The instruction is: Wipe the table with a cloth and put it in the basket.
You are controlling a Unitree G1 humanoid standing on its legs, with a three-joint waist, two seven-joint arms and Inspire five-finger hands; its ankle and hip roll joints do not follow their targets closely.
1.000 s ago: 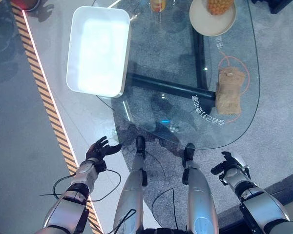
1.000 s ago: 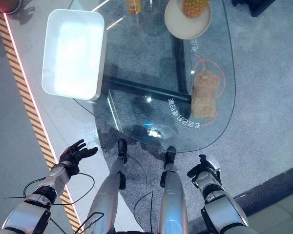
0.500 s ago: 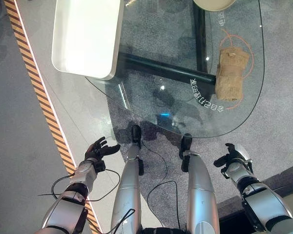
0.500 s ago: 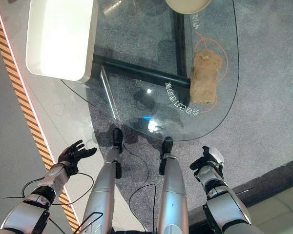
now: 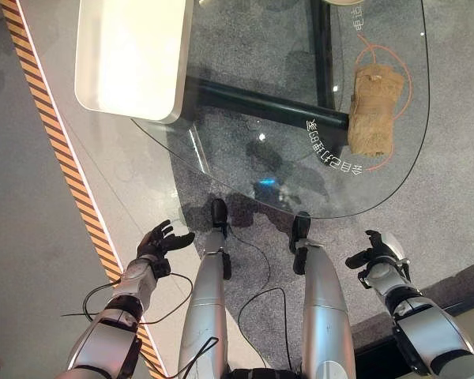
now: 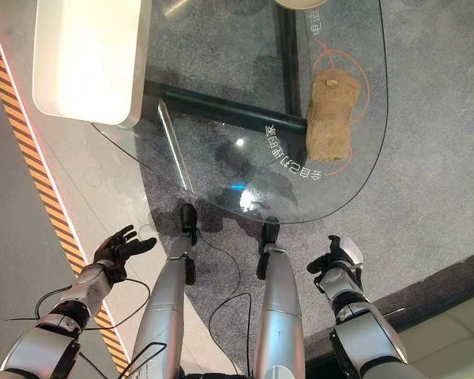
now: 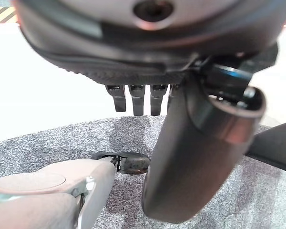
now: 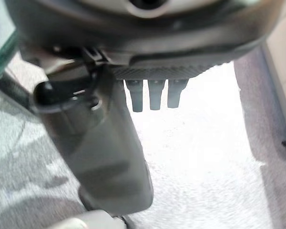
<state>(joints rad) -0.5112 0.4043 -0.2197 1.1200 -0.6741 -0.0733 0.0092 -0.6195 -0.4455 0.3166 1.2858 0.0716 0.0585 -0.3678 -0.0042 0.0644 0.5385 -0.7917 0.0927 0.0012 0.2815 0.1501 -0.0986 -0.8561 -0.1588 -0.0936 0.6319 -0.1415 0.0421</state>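
cloth point(image 5: 375, 108): on the glass table point(image 5: 300, 170), near its right edge
basket point(image 5: 130, 55): on the table's left end, well apart from the cloth

The table point(image 5: 245, 103) is clear glass, glossy, catching small glints. On it the cloth point(image 5: 374, 108) looks coarse and matt, like tan burlap. The white basket point(image 5: 130, 55) is smooth, glossy plastic. Below lies rough grey carpet point(image 5: 458, 158).

Tan cloth point(image 5: 374, 109), white basket point(image 5: 126, 55), clear glass table point(image 5: 284, 170) with an orange ring, grey speckled carpet point(image 5: 450, 142), black-and-orange striped floor tape point(image 5: 59, 150)
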